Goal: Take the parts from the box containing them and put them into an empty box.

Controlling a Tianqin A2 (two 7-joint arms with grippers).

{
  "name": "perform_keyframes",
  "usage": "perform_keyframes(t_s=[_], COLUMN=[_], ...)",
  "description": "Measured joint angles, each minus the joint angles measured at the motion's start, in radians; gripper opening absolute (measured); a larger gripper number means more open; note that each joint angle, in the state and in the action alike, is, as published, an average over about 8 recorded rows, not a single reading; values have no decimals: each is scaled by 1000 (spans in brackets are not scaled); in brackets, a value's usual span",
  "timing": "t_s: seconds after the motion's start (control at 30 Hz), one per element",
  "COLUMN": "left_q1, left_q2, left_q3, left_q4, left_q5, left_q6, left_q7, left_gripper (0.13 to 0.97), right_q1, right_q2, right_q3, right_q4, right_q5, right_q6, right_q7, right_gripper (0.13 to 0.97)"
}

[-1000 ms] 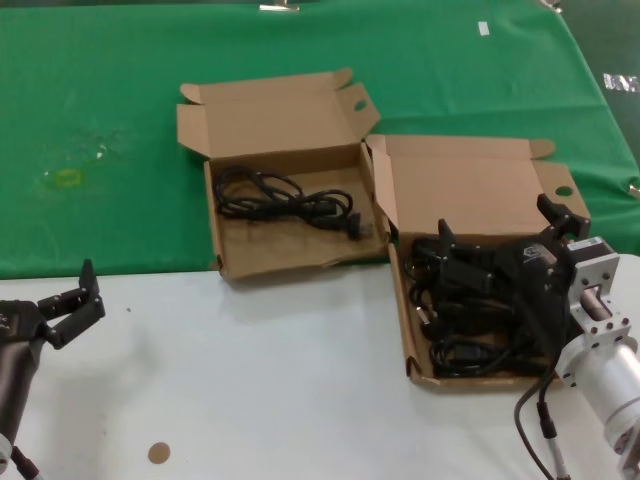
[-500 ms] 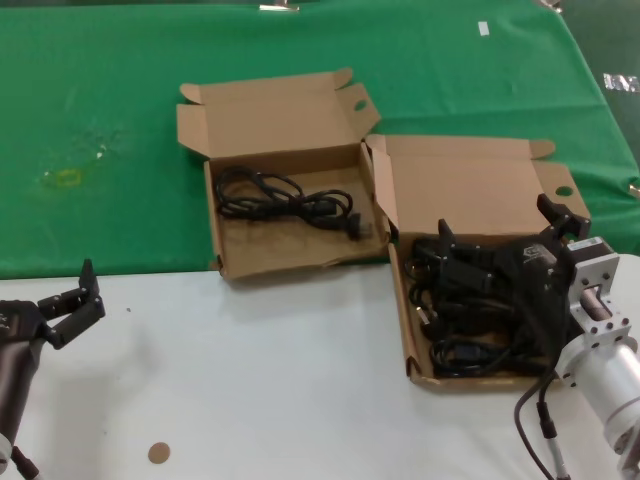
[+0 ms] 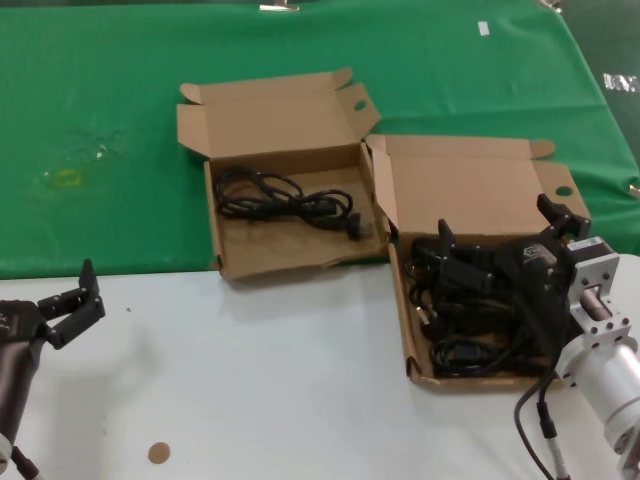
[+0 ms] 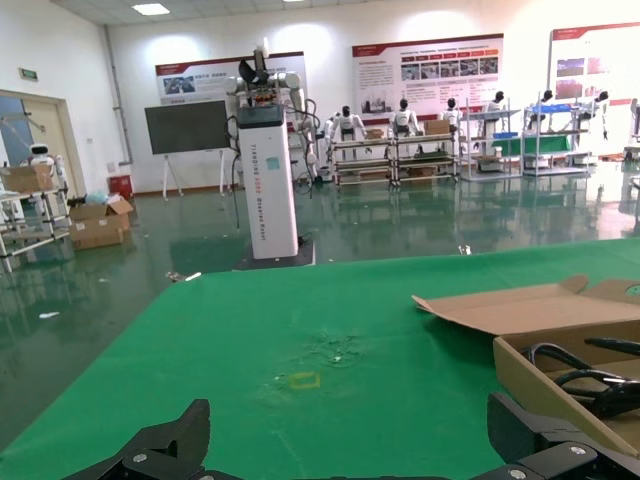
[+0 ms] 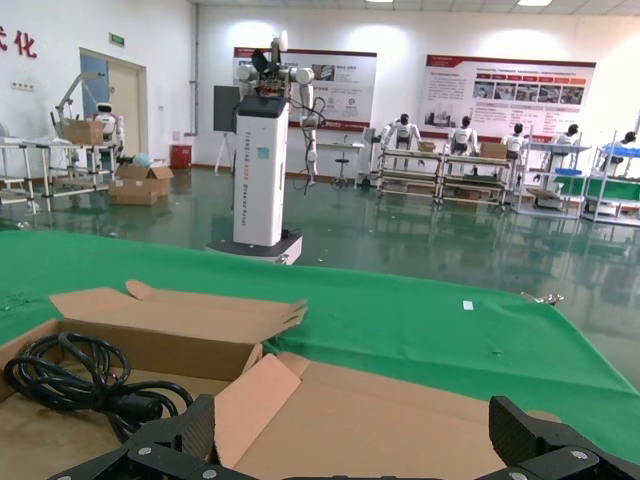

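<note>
The box containing the parts sits at the right with its lid up, full of coiled black power cables. My right gripper hovers open just above those cables, holding nothing. In the right wrist view my right gripper faces that box's raised lid. The other box, with a bowed front wall, lies to the left and holds one coiled cable, also seen in the right wrist view. My left gripper is parked open and empty at the near left, and shows in its own view.
A green cloth covers the far half of the table; the near half is white. A small brown disc lies near the front edge. A yellow mark is on the cloth at left.
</note>
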Motion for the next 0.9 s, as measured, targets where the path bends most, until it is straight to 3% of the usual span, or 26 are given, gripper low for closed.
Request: perform_keyframes(t_s=[0.9], left_q1=[0], left_q2=[0], left_q3=[0], left_q4=[0], left_q5=[0], left_q6=[0], left_q7=[0], left_gripper=[966], right_q1=[0], right_q2=[0], right_q3=[0], right_q4=[0], right_q5=[0], right_q6=[0], right_q7=[0], right_gripper=[966])
